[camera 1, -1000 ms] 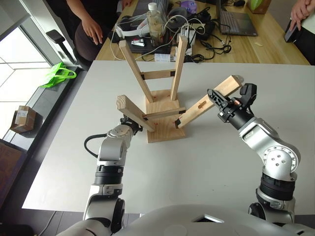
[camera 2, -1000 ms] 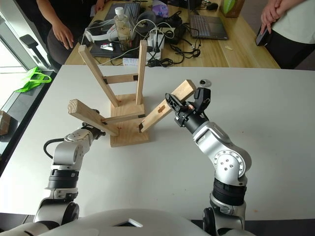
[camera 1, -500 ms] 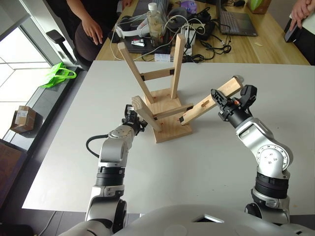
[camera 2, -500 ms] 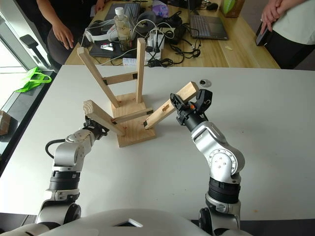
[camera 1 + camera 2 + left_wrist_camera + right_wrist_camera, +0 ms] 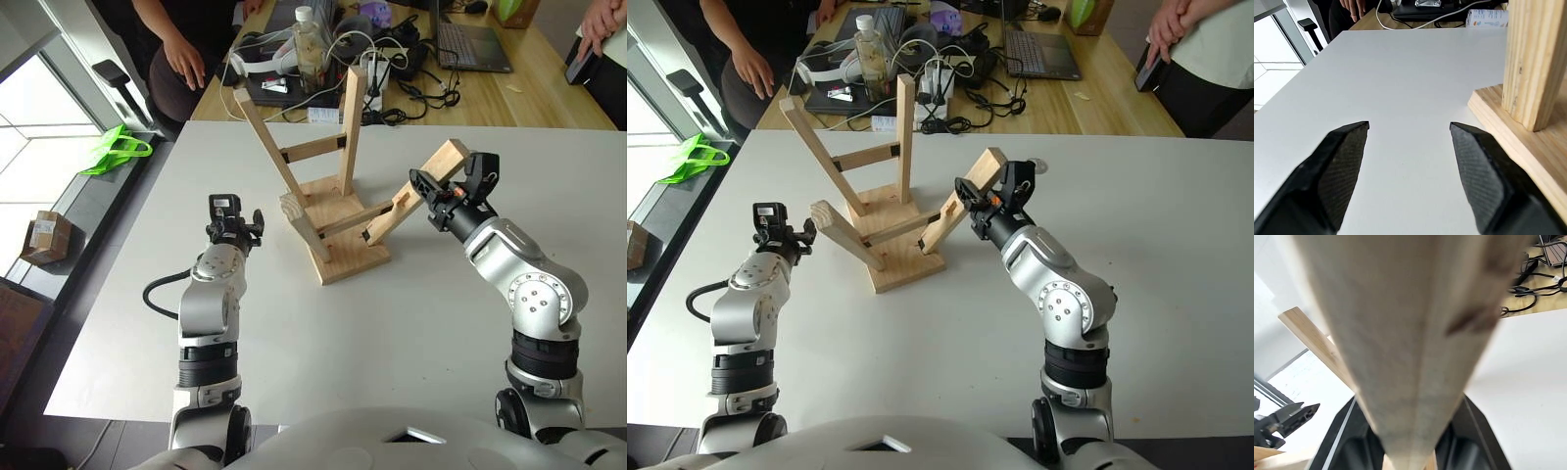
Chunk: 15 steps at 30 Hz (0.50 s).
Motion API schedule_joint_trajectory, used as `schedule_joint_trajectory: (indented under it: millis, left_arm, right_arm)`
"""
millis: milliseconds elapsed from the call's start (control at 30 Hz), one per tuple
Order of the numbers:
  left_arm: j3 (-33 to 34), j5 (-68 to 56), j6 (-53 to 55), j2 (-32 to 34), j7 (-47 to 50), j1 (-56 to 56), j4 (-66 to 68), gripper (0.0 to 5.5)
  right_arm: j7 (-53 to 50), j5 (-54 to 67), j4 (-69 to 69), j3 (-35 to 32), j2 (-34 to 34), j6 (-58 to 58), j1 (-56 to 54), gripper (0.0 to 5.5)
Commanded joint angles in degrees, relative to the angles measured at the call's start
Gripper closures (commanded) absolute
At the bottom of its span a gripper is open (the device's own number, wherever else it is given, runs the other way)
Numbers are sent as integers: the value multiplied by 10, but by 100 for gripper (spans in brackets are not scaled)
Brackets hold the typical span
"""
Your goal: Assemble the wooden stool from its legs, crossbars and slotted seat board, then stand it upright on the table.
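Note:
The wooden stool lies upside down with its seat board [image 5: 345,262] flat on the white table [image 5: 411,323]. Two legs [image 5: 261,127] joined by a crossbar [image 5: 313,149] stick up at the back. A short front leg [image 5: 304,225] leans out to the left, and a second crossbar [image 5: 353,216] joins it to the right front leg [image 5: 402,203]. My right gripper [image 5: 448,186] is shut on that right leg near its upper end. My left gripper [image 5: 245,226] stands open left of the stool, apart from it; in the left wrist view its fingers [image 5: 1344,161] frame bare table beside the seat board [image 5: 1520,147].
A wooden desk [image 5: 549,98] behind the table carries a bottle [image 5: 308,44], cables and a laptop [image 5: 470,39]; people sit and stand around it. The table's left edge faces a dark window ledge with a green bag [image 5: 116,149].
My left gripper let go of the left front leg, opened and drew back to the left. My right gripper swung the right leg steeper and inward; the stool shifted slightly right.

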Motion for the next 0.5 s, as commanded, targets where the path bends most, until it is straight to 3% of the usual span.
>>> schedule_joint_trajectory:
  millis: [33, 500]
  left_arm:
    - [6, 6, -16, -8, 18, -8, -14, 244]
    - [20, 24, -76, -1, 51, -12, -40, 244]
  right_arm:
    - [3, -43, 20, 22, -34, 38, -14, 450]
    - [68, -144, 12, 128, -71, 3, -10, 450]
